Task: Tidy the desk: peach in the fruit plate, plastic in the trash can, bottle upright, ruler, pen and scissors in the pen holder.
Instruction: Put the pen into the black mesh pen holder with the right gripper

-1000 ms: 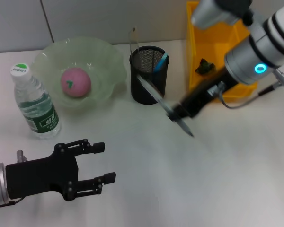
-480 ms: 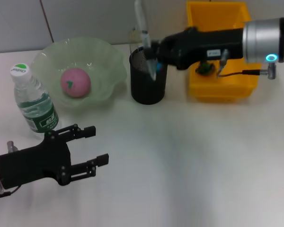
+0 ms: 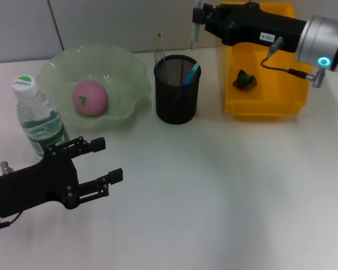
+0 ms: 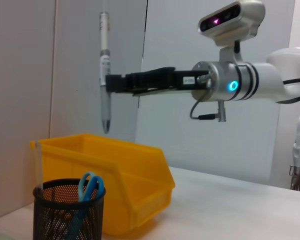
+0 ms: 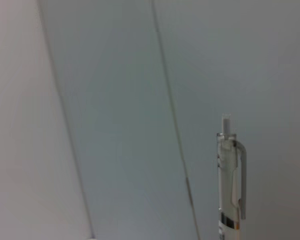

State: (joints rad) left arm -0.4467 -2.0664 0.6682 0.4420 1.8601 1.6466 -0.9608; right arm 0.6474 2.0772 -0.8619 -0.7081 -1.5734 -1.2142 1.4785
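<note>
You are looking at a plain white desk [image 3: 225, 191] set against a pale grey panelled wall with thin vertical seams. The pen [image 4: 105, 75] is a slim silver-grey one with a clip and a push button at its top; it hangs upright, tip down, well above the desk and apart from the black mesh pen holder [image 3: 177, 90], between the holder and the yellow trash can [image 3: 259, 107]. The right gripper [image 4: 112, 83] is clenched on the pen's barrel, its black body reaching in from the right at the far side. A small white sticker on that gripper bears print too small to read. In the pen holder you can see the light blue scissors [image 4: 87, 192] and the clear ruler [image 4: 38, 167] standing against the rim. The trash can holds a crumpled dark green scrap [image 3: 244, 79]. The pink peach [image 3: 90, 97] lies in the pale green fruit plate [image 3: 129, 67] at far left. The bottle [image 3: 40, 121] stands upright at left, its green label's writing unreadable. The left gripper [image 3: 104, 166] hovers at near left, fingers spread, holding nothing.
</note>
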